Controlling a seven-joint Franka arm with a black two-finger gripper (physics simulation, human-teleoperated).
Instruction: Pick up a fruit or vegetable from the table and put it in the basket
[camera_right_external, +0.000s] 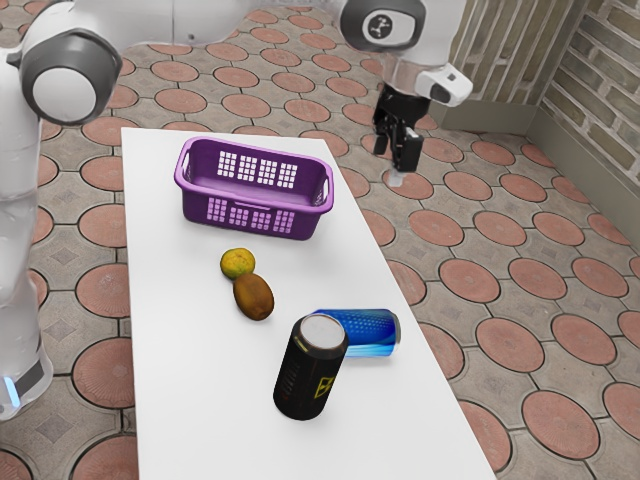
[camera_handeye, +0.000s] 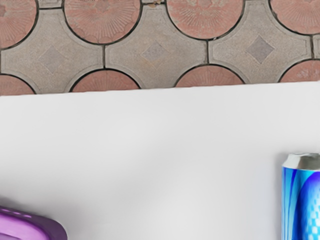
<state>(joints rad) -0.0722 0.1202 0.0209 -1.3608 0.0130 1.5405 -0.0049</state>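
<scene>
On the white table (camera_right_external: 180, 390): yellow-green citrus (camera_right_external: 238, 263) and brown kiwi (camera_right_external: 253, 297), close together, outside purple basket (camera_right_external: 255, 222) | blue can (camera_right_external: 370, 333) lying | gripper (camera_right_external: 394, 160) raised, fingers apart, empty

In the exterior view, the black can (camera_right_external: 300, 380) hides part of the blue can (camera_right_external: 372, 333), and its small print is too tiny to read. The near wall of the purple basket (camera_right_external: 195, 207) hides some of its floor, while the picture's edges crop the arm (camera_right_external: 180, 22) and the white table (camera_right_external: 190, 400). The wrist view's edges cut off both basket and blue can.
</scene>
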